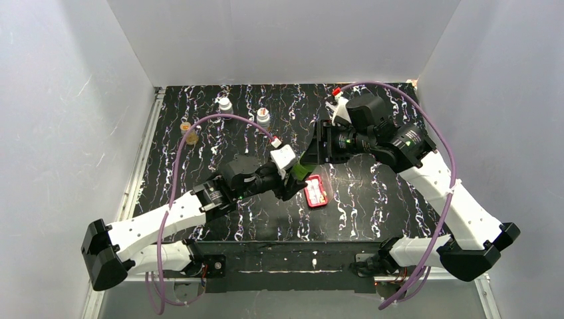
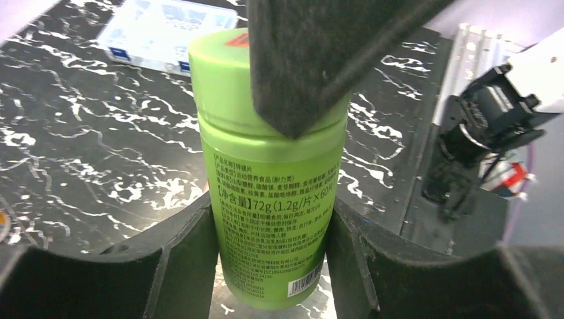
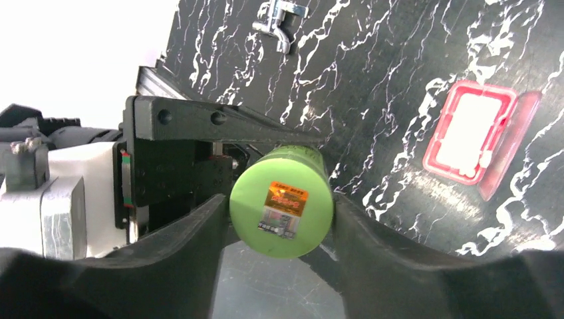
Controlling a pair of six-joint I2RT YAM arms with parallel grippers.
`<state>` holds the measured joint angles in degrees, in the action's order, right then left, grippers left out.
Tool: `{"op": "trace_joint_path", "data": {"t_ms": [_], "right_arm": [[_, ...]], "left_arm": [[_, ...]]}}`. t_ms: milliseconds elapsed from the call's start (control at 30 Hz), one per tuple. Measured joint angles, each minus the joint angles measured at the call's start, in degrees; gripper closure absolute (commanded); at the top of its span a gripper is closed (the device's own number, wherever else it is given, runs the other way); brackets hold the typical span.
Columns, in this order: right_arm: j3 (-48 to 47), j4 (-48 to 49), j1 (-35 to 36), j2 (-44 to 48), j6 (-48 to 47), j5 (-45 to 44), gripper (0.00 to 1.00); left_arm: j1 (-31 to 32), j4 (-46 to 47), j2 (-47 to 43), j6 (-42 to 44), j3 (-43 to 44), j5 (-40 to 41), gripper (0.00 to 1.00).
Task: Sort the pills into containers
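Observation:
A lime-green pill bottle [image 1: 306, 167] hangs above the table between both arms. My left gripper [image 2: 271, 239] is shut on its labelled body [image 2: 273, 199]. My right gripper [image 3: 281, 216] is opening around its green cap [image 3: 281, 203], with a finger at each side. The containers are the whitish compartments of a small red case [image 1: 316, 191], which lies on the marbled black table just right of the bottle. In the right wrist view the case [image 3: 473, 136] is at the upper right. No loose pills show.
Two small white bottles [image 1: 225, 104] [image 1: 264, 116] and an amber one [image 1: 191, 133] stand at the back left. A pale flat box [image 2: 159, 33] lies beyond the bottle in the left wrist view. White walls close in the table [image 1: 372, 212].

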<state>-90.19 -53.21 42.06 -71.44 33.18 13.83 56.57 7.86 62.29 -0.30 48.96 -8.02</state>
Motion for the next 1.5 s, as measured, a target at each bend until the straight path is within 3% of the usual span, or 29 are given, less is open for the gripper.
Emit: {"op": "trace_joint_path", "data": {"t_ms": [67, 200, 400, 533, 733, 933, 1200, 1500], "right_arm": [[0.0, -0.4, 0.2, 0.0, 1.9, -0.7, 0.02], [-0.1, -1.0, 0.7, 0.0, 1.3, -2.1, 0.02], [-0.6, -1.8, -3.2, 1.5, -1.8, -2.3, 0.02], [2.0, 0.2, -7.3, 6.5, -7.0, 4.6, 0.02], [6.4, 4.6, -7.6, 13.1, -12.8, 18.5, 0.02], [7.9, 7.5, -7.2, 13.5, -15.3, 27.3, 0.02], [8.3, 8.4, -5.3, 12.2, -16.6, 29.6, 0.15], [8.2, 8.3, -3.7, 12.1, -17.1, 28.9, 0.40]], "left_arm": [[1.0, 0.0, 0.5, 1.5, 0.6, 2.8, 1.00], [1.1, 0.0, 0.6, 2.5, 0.9, 2.1, 1.00], [-0.1, -1.6, -0.5, 1.4, 0.9, -7.2, 1.00], [-3.9, -1.4, -2.5, -2.8, 0.9, -19.3, 1.00], [-8.7, 2.0, -3.0, -10.3, 0.9, -35.4, 1.00], [-9.4, 9.0, -1.6, -17.6, 0.9, -45.5, 1.00], [-9.5, 14.2, 1.1, -23.2, 0.9, -50.7, 1.00], [-9.5, 15.3, 2.2, -25.0, 0.9, -51.2, 1.00]]}}
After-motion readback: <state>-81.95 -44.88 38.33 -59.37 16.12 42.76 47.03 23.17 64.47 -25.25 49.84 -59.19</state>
